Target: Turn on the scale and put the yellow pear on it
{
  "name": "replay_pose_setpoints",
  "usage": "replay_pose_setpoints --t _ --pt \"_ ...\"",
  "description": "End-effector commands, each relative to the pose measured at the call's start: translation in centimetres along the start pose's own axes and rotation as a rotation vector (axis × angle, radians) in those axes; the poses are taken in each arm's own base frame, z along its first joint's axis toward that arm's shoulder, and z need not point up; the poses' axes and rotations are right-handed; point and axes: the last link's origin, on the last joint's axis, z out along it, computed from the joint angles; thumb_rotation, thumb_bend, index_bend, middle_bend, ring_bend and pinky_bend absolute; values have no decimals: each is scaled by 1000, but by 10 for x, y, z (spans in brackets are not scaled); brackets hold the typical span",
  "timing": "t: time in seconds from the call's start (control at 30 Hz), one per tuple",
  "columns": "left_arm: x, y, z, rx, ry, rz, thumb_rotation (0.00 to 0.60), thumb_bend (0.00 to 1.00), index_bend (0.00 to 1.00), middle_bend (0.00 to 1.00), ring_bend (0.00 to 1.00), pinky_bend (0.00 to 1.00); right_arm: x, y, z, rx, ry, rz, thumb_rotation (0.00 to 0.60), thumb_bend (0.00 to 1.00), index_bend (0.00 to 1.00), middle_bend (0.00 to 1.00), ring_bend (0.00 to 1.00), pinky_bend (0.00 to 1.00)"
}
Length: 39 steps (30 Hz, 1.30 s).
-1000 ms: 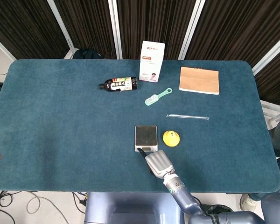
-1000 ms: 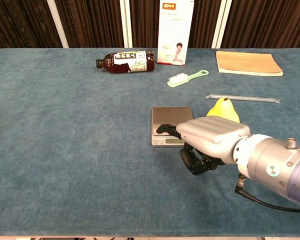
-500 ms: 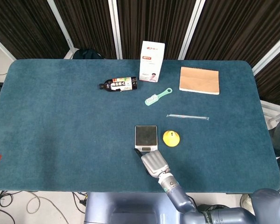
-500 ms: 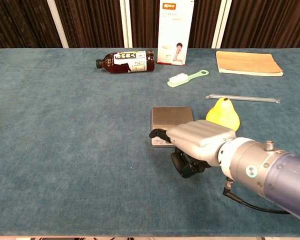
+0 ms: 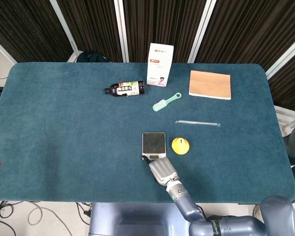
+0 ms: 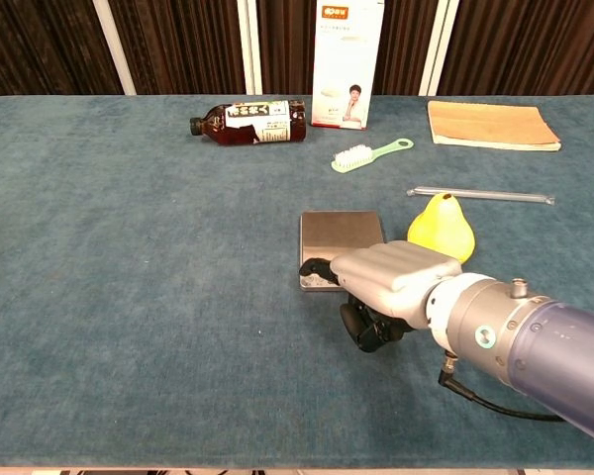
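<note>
Scale [image 5: 154, 143] w/ yellow pear [image 5: 180, 145] on teal table [image 5: 64, 128], dark-curtain backdrop; right hand [image 5: 162, 170] fingers curled, one at scale.

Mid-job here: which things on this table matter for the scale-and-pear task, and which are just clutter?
Job:
scale
pear
right hand, a fingertip at the scale's front edge

Clutter:
bottle, lying on its side
box, standing upright
brush
notebook
clear rod
</note>
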Motion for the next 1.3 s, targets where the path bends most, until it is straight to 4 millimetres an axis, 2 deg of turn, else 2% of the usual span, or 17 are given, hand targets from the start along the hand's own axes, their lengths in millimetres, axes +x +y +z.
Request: replay_pose_setpoints --t 0.03,0.77,1.3 --pt "0 0 0 0 -1 0 600 14 99 0 0 83 0 1 0 -1 -2 1 600 846 86 785 803 745" --pt "0 0 0 3 4 3 600 14 99 0 0 83 -3 6 0 -9 -13 7 600 846 125 785 803 745" --pt "0 0 0 1 4 5 600 14 99 0 0 83 -7 7 1 -14 -23 0 600 846 236 785 803 745"
